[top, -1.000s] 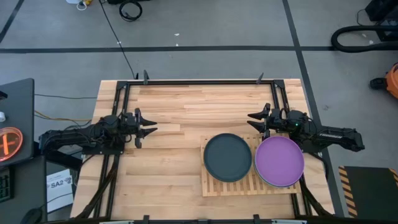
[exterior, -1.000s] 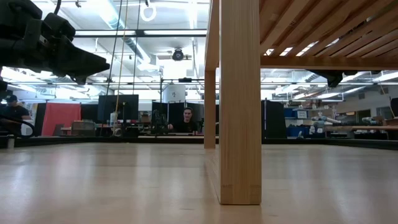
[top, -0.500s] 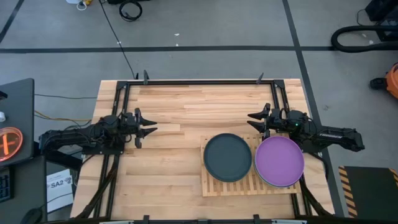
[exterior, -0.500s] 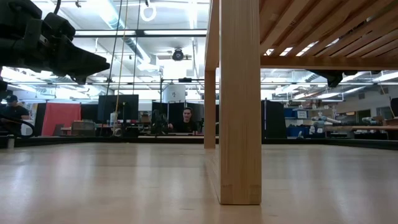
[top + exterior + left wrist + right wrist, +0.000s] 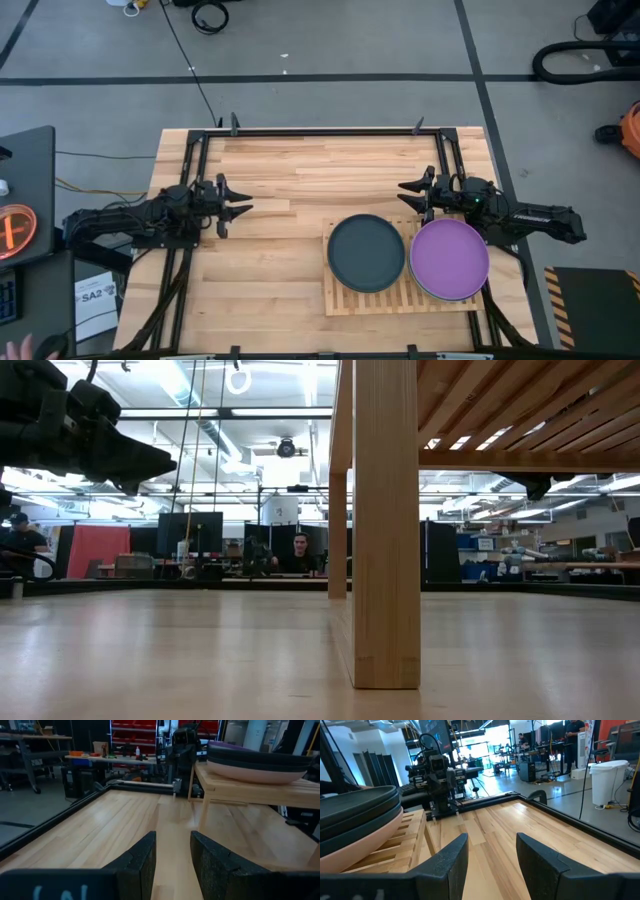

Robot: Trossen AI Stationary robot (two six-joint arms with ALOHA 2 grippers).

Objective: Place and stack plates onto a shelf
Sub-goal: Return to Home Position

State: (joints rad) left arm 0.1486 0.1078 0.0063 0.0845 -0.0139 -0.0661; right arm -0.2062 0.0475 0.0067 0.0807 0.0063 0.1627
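Both stacks sit on the slatted wooden shelf (image 5: 400,298) at the near right of the desk (image 5: 300,165). From above, you see a dark plate (image 5: 366,252) topping the left stack and a purple plate (image 5: 449,259) topping the right. They lie side by side, rims close or just touching. The purple plate's rim appears to reach the shelf's right edge. The wrist views show a pink plate (image 5: 367,837) at the bottom of one stack with darker plates nested above it.

The left gripper (image 5: 238,208) hangs over the desk's left half, well apart from the shelf, with its jaws spread and empty. The right gripper (image 5: 408,194) hangs just behind the shelf, jaws likewise spread and holding nothing.

Handling assessment:
- The plates look rigid and matte, so grip should be fair rather than slick.
- Treat them as brittle, since the material cannot be confirmed.
- Expect moderate weight per plate, and much more for a whole stack.
- Should any plate need correcting, take it at the rim, one jaw under the lip and one on top, at a side clear of the neighbouring stack.
- Lift only the uppermost plate. Do not pinch across several rims.
- The shelf stands on legs above the desk, so a plate nudged off its edge would likely drop and chip.
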